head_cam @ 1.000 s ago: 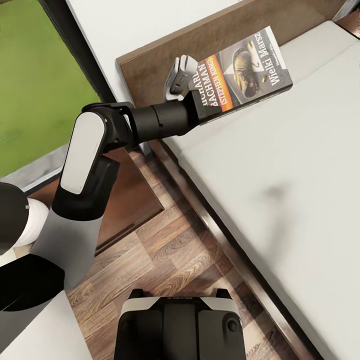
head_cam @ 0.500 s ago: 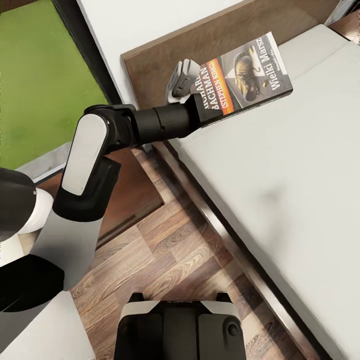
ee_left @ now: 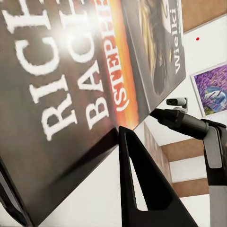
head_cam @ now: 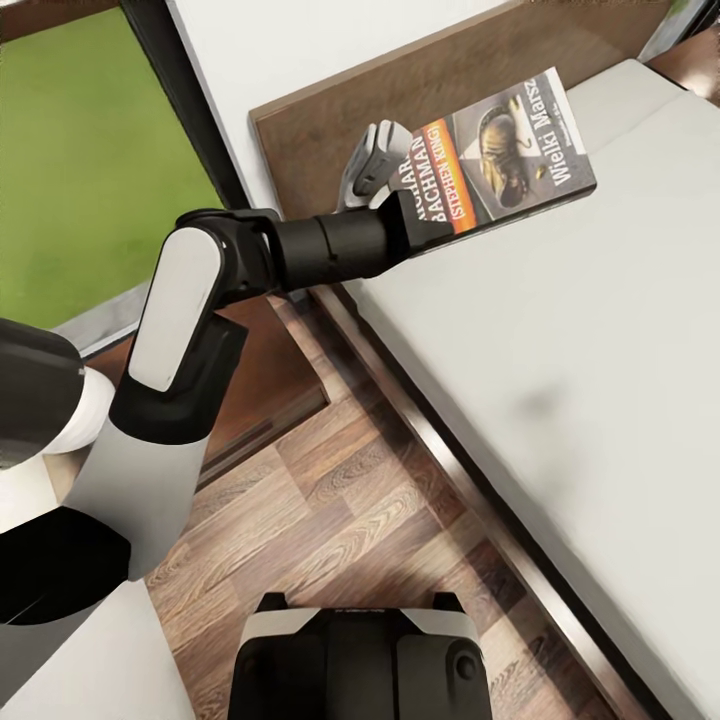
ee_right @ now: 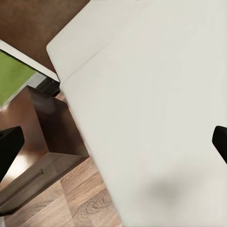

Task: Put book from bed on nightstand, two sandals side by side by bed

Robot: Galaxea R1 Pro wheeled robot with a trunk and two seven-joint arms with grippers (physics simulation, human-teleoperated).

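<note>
Wood-plank floor (head_cam: 370,500) runs beside the bed (head_cam: 600,330), whose pale mattress and low dark frame serve as the landmark for what follows. Nearest the robot, at the bed's side rail, stands the nightstand (head_cam: 255,385), a dark brown glossy cabinet partly hidden under the left arm. Its top lies level with or slightly below the mattress.

Above the bed's near corner, by the headboard (head_cam: 330,130), the left gripper (head_cam: 405,190) is clamped on the book (head_cam: 500,145). The book is clear of the mattress and tilted, cover up, the grip taken at one short edge. In the left wrist view the book (ee_left: 80,90) sits between the dark fingers (ee_left: 142,184), cover lettering legible.

Handling assessment: the book appears thin, light and moderately flexible; held by one edge, it may droop or pivot in the jaws. The glossy cover looks slippery. A deeper hold near the spine would be steadier. Fragility is low.

The right gripper (ee_right: 113,142) shows both fingertips far apart, empty, over the mattress (ee_right: 156,109) and beside the nightstand (ee_right: 42,127).

Sandals are unplaced as yet.
</note>
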